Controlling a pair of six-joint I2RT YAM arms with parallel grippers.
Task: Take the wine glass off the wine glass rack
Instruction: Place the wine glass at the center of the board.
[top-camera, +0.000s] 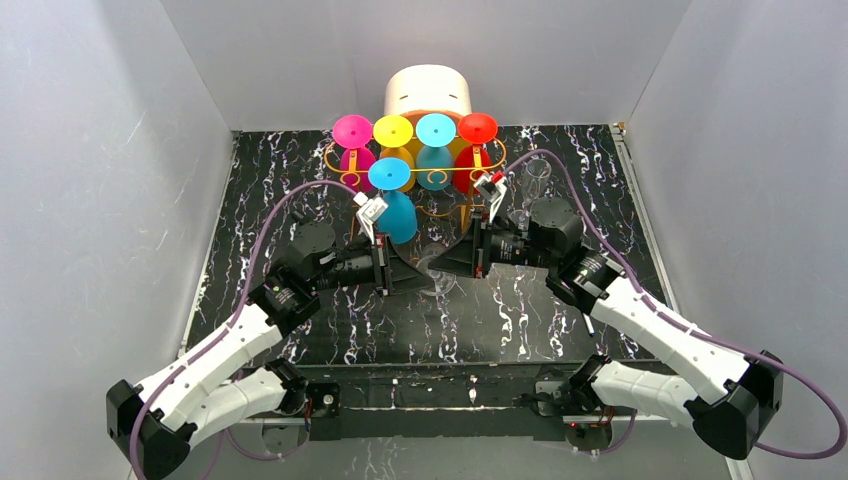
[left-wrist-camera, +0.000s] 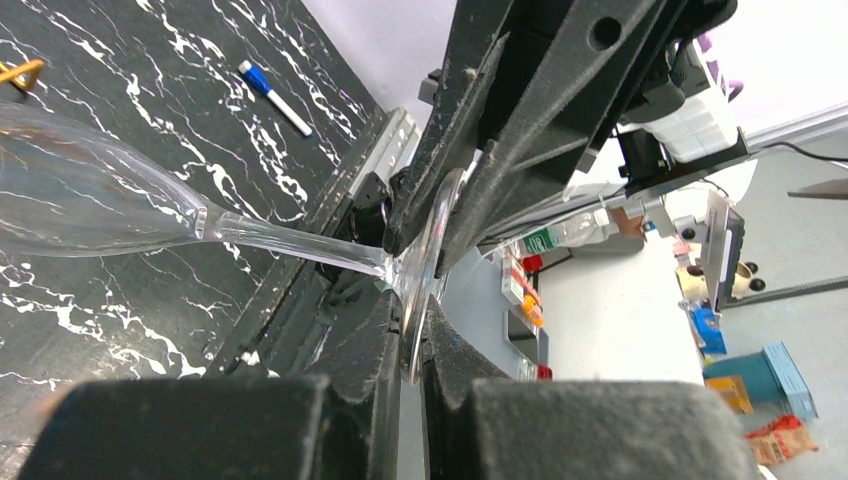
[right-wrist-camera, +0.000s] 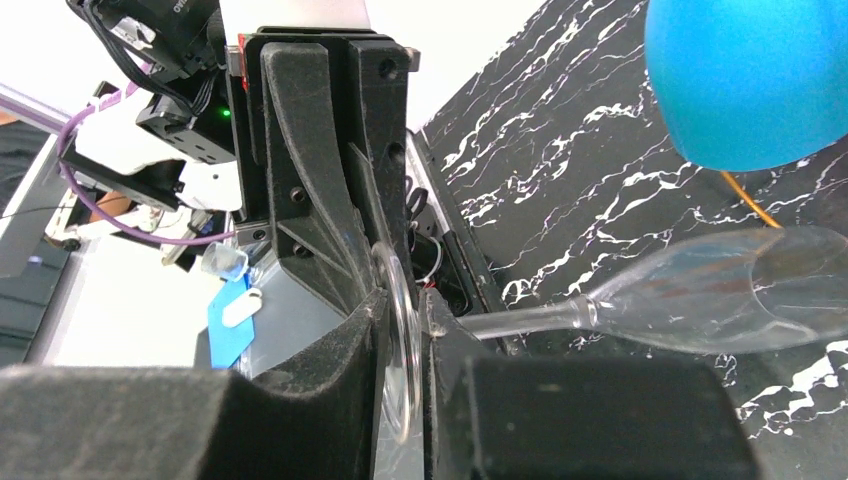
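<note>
While held off the rack: wine glass, clear, upside down, over the black marbled table, just in front of the wine glass rack.
Bowl end: hanging down toward the table, beside a blue glass (a strand of the rack's orange wire just behind).
Foot end: round disc lying level, caught between two grippers that face each other.
Left gripper: clamped on one side of the foot's rim, a finger pressed to each face of the disc.
Right gripper: fingers either side of the same disc at the opposite rim, very close to the glass. Pinching, closing or just let go, impossible to tell from the wrist view.
Rack: at rear centre of the table, with a row of coloured glasses hanging bowl-down (pink, yellow, cyan, red), and the blue one nearer the arms.
Behind the rack: white round box, close to the back wall.
On the table: blue-capped marker, lying flat, well apart from the glass.
</note>
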